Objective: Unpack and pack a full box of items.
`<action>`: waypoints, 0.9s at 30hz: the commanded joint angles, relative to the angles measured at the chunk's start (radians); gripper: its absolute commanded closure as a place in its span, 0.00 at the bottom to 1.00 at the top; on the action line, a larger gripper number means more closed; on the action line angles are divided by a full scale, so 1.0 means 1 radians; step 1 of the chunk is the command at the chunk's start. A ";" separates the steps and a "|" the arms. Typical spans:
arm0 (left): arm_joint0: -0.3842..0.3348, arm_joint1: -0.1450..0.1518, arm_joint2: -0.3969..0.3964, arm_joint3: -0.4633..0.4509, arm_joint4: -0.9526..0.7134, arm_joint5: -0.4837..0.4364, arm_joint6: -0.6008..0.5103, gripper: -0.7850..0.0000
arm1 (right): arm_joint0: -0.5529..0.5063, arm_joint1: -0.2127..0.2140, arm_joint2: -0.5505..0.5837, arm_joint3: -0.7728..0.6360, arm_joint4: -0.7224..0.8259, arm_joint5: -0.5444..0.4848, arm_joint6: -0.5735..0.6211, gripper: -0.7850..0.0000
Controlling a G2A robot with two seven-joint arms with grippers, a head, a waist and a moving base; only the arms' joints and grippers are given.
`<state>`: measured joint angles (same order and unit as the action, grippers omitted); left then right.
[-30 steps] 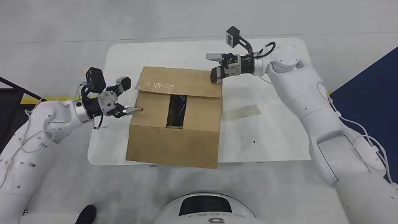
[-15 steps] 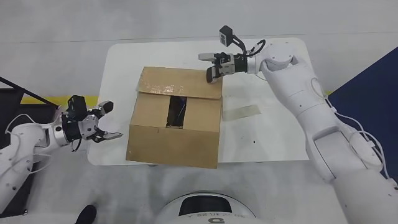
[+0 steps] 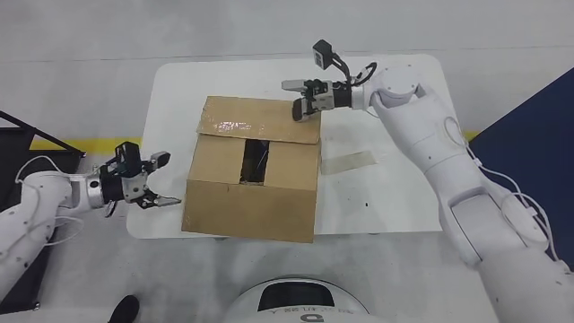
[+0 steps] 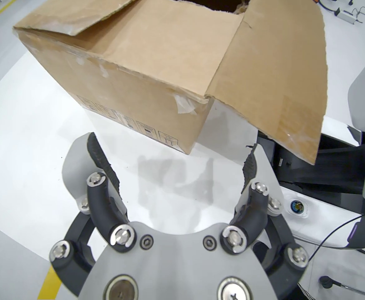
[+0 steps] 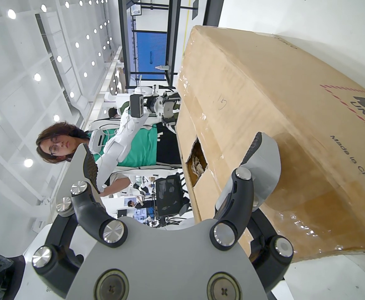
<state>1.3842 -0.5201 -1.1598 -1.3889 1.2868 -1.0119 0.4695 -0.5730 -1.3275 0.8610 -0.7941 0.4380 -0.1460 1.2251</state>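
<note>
Cardboard box (image 3: 251, 166) at the middle of the white table (image 3: 395, 206), top only partly opened, with a dark slot (image 3: 256, 160) between the two inner flaps; contents inside too dim to name. Far outer flap (image 3: 256, 117) lying nearly flat over the top; near outer flap (image 4: 282, 73) jutting out on the near side.

Left gripper (image 4: 173, 154) spread wide and empty, low over the table's left edge, near the box's left wall but apart from it. Right gripper (image 5: 173, 154) likewise spread, clamping nothing, one finger (image 5: 263, 151) at the far flap's right corner, seemingly touching it.

Judged early in the unpacking: box opened in part, nothing lifted out, all removal and the whole repacking yet to do.

Pale strip (image 3: 347, 161) of tape or paper flat on the table, right of the box. Beyond the table: light grey hall floor, yellow floor line (image 3: 81, 144) at the left, blue panel (image 3: 552, 117) at the right.
</note>
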 commanded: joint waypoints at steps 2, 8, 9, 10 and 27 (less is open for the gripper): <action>-0.038 -0.015 0.025 -0.014 -0.011 0.025 -0.093 0.00 | -0.013 0.003 0.006 -0.013 -0.010 0.006 -0.018 0.00; -0.087 -0.047 0.083 -0.027 -0.056 0.037 -0.206 0.00 | -0.039 0.013 0.027 -0.037 -0.021 0.006 -0.030 0.00; -0.091 -0.051 0.091 -0.029 -0.063 0.029 -0.206 0.00 | -0.043 0.015 0.032 -0.040 -0.021 0.005 -0.031 0.00; -0.096 -0.056 0.097 -0.027 -0.071 0.024 -0.201 0.00 | -0.047 0.016 0.036 -0.043 -0.022 0.004 -0.033 0.00; -0.168 -0.077 0.082 0.051 -0.220 0.015 0.123 0.00 | -0.169 0.051 0.217 -0.131 0.176 -0.189 -0.106 0.00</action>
<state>1.2329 -0.5905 -1.0825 -1.3391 1.0996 -1.0074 0.6126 -0.7247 -1.2793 1.0524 -0.9159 0.5776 -0.3055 1.1278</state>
